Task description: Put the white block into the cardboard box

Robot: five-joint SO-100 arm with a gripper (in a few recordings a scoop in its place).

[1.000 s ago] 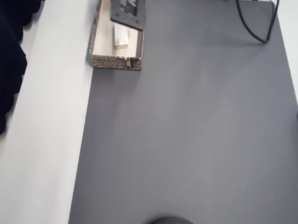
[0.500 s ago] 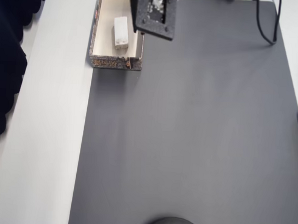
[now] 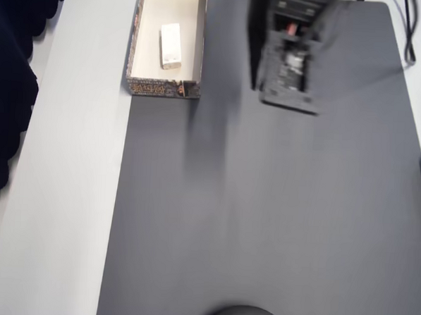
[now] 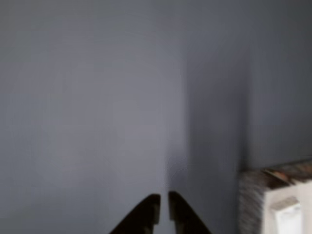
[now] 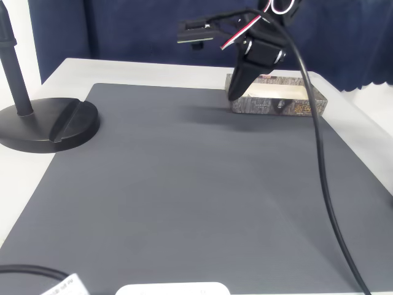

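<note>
While fingers [image 4: 162,207] hang nearly closed, white block [image 3: 170,45] lies in cardboard box [image 3: 163,89].

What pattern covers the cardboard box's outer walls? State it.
A brown-grey speckled print with lettering on the cardboard box, clearest in the fixed view; its inner faces are cream-white.

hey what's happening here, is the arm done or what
It looks about done. The white block lies inside the cardboard box at the edge of the grey mat, with nothing touching it. The gripper is off to the side over bare mat, clear of the box, with its fingers close together and nothing between them. In the fixed view the arm hangs above the mat just beside the box.
</note>
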